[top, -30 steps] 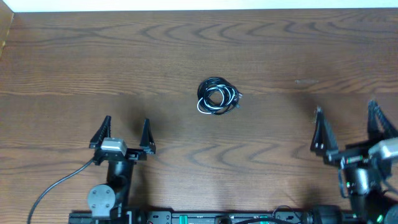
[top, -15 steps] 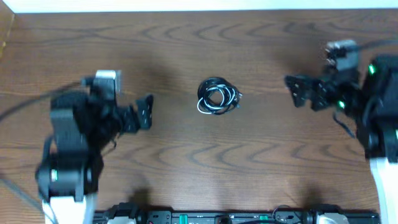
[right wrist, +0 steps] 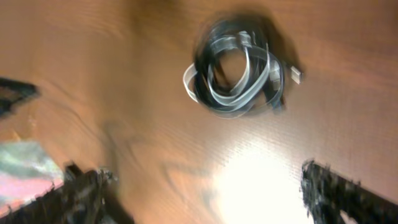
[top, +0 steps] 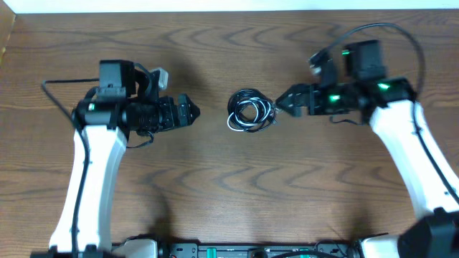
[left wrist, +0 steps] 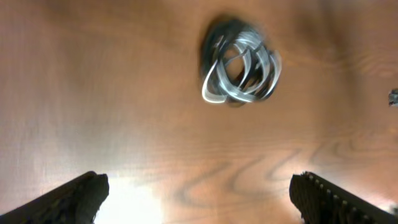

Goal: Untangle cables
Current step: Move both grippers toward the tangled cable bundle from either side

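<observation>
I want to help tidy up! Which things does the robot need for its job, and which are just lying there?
For the job:
- cable bundle, white and black, tangled together
- left gripper, open
- right gripper, open

Not for the job:
- wooden table
- left arm's thick cord
- right arm's thick cord

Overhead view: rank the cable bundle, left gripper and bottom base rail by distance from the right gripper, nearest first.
From the right gripper:
1. cable bundle, right beside its tips, mid-table.
2. left gripper, across the bundle on the opposite side.
3. base rail, along the table's near edge.
</observation>
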Robot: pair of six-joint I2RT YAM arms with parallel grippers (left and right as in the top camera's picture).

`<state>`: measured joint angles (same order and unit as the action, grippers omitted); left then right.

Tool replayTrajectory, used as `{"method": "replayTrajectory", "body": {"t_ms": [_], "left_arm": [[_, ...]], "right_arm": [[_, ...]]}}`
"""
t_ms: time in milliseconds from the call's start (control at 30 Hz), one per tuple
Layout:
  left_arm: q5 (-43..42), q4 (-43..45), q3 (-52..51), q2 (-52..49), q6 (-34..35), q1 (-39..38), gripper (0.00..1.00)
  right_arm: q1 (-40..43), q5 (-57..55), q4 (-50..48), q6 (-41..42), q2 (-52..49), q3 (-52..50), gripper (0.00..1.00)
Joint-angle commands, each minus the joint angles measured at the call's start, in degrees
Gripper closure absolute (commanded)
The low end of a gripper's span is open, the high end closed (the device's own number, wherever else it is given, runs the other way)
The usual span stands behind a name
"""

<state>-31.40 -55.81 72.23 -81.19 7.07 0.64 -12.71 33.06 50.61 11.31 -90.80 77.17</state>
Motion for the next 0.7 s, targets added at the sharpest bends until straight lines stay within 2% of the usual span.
{"method": "replayTrajectory", "body": {"t_ms": [0, 133, 300, 433, 667], "left_arm": [[5.7, -5.9, 7.2, -5.3, 1.2, -0.8, 0.01], [4.8, -4.9, 8.8, -8.7, 1.2, -2.4, 0.01], [4.2, -1.9, 8.7, -9.8, 1.2, -4.2, 0.01], [4.0, -0.8, 8.6, -9.8, 1.2, -5.4, 0.01], [4.0, 1.9, 8.6, -9.9, 3.2, -6.9, 0.01]], "right_arm": [[-3.4, -10.6, 4.7, 3.5, -4.8, 8.6, 0.01], [-5.0, -12.1, 7.5, 3.3, -10.3, 14.6, 0.01], [-6.2, -11.9, 4.7, 5.9, -13.9, 14.8, 0.01], [-7.8, -12.0, 4.7, 10.6, -17.5, 14.6, 0.15], [-9.9, -12.8, 1.3, 18.2, -24.5, 14.6, 0.32]]}}
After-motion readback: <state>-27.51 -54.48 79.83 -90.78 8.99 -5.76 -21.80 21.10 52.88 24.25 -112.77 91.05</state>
